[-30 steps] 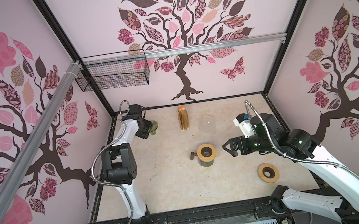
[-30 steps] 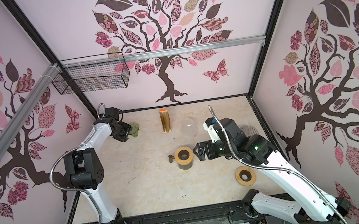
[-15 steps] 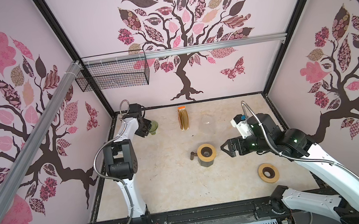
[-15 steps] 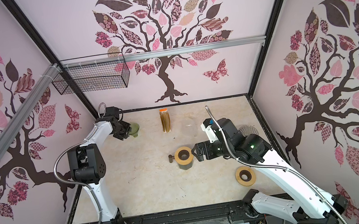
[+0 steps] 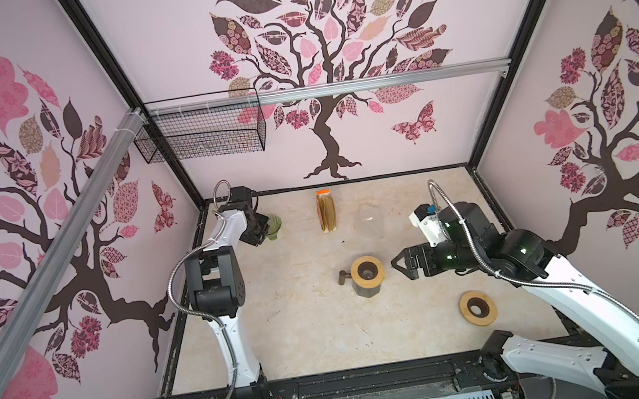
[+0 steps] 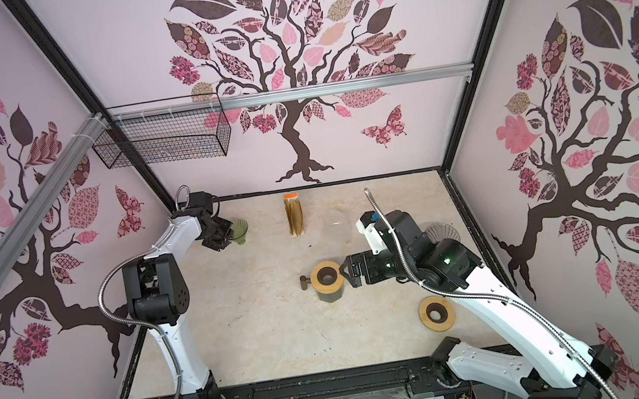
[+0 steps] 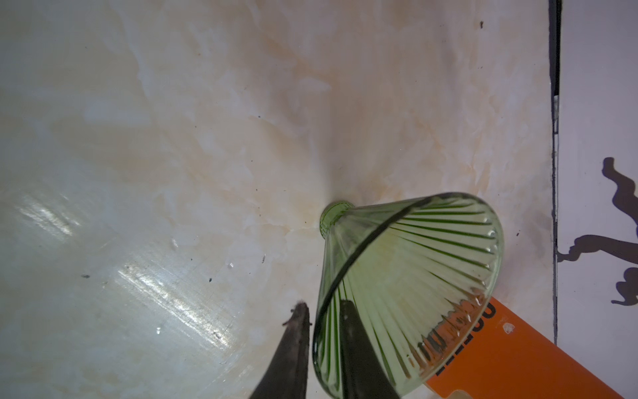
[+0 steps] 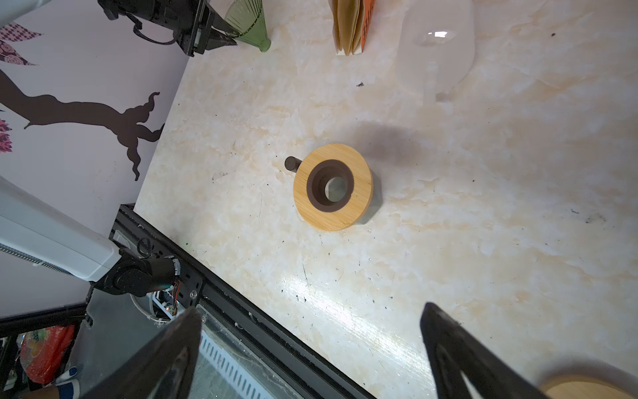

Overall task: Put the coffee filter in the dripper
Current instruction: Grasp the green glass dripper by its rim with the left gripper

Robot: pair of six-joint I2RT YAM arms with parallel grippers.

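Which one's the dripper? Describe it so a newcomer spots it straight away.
Start at the black wire basket on the back wall. Below it, in the marble table's far left corner, the left gripper straddles the rim of a green ribbed glass cone dripper. It is the only green item on the table; the tan paper filter pack nearby is orange-topped.

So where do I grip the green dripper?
Grip the green glass dripper by its wide rim, one finger inside, one outside, from the open mouth, as the left pincer does. Its ribbed cone tapers to a narrow neck, so squeezing across it could slip.
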